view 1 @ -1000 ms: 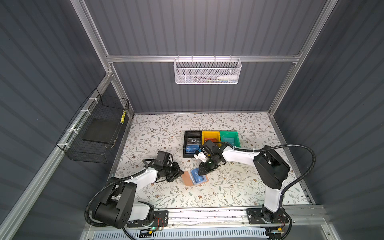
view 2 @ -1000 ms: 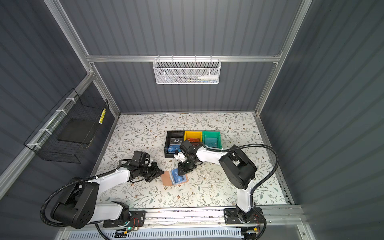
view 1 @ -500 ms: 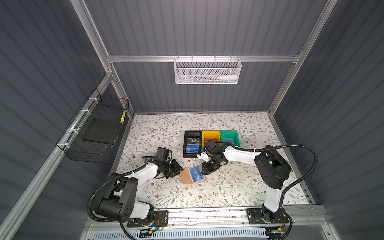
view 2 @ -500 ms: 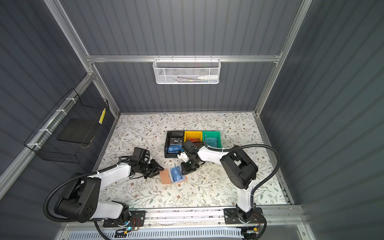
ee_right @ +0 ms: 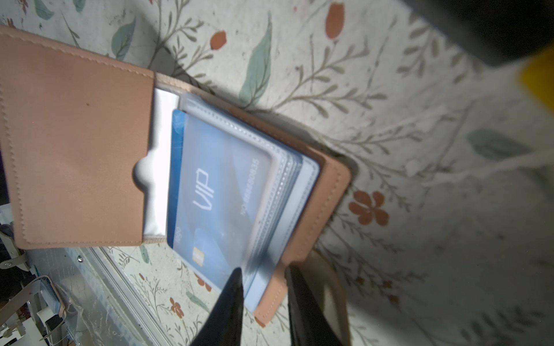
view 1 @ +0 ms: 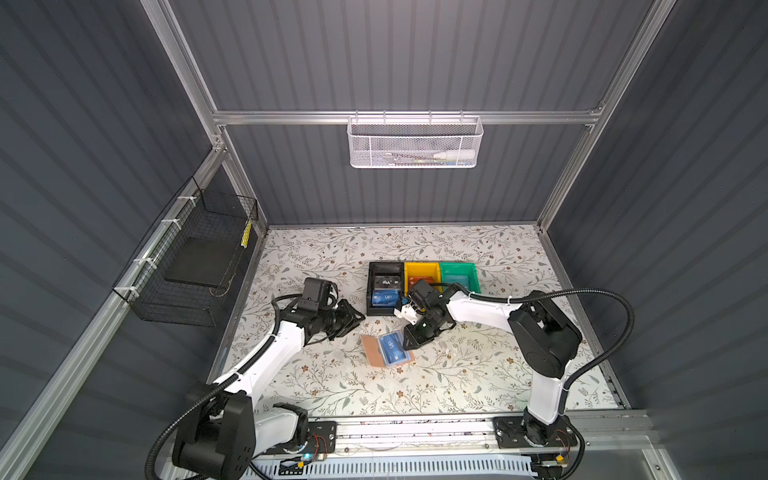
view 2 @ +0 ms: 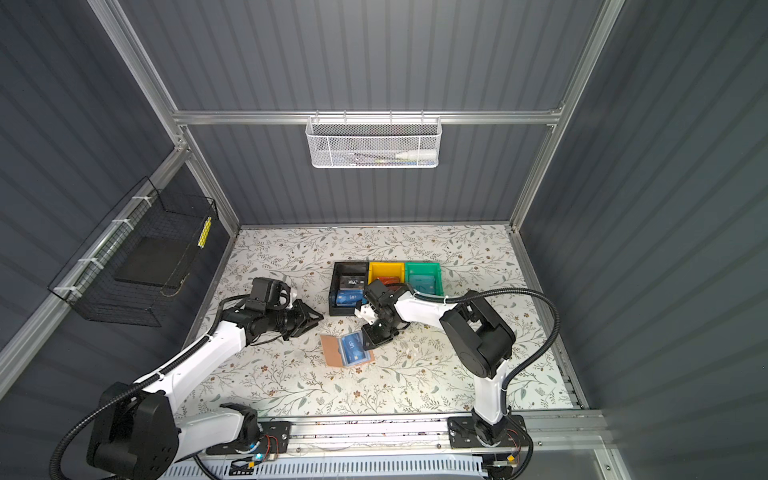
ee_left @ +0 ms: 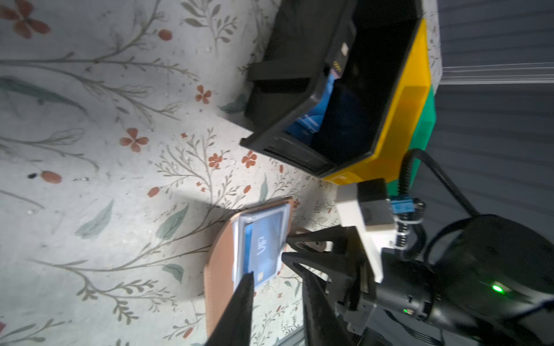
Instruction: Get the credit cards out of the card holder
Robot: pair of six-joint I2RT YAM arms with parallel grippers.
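The tan card holder [view 1: 371,352] [view 2: 331,352] lies open on the floral table in both top views. A blue credit card [view 1: 392,349] [ee_right: 215,185] marked VIP sits in its top clear sleeve, one edge sticking out toward the cover flap. My right gripper [view 1: 409,338] [ee_right: 263,269] is shut on the holder's right corner, with sleeves and cover between its fingers. My left gripper [view 1: 353,320] [ee_left: 278,272] hovers open to the left of the holder, apart from it and holding nothing. In the left wrist view the card holder [ee_left: 220,269] lies just beyond its fingertips.
Three bins stand in a row behind the holder: a black bin [view 1: 370,291] holding blue cards [view 1: 384,297], a yellow bin [view 1: 422,270] and a green bin [view 1: 459,272]. A black wire basket [view 1: 187,266] hangs on the left wall. A white mesh basket [view 1: 415,143] hangs on the back wall.
My left gripper was shut beside the holder's left cover; it has opened and drawn back away from it. My right gripper has kept its grip on the holder.
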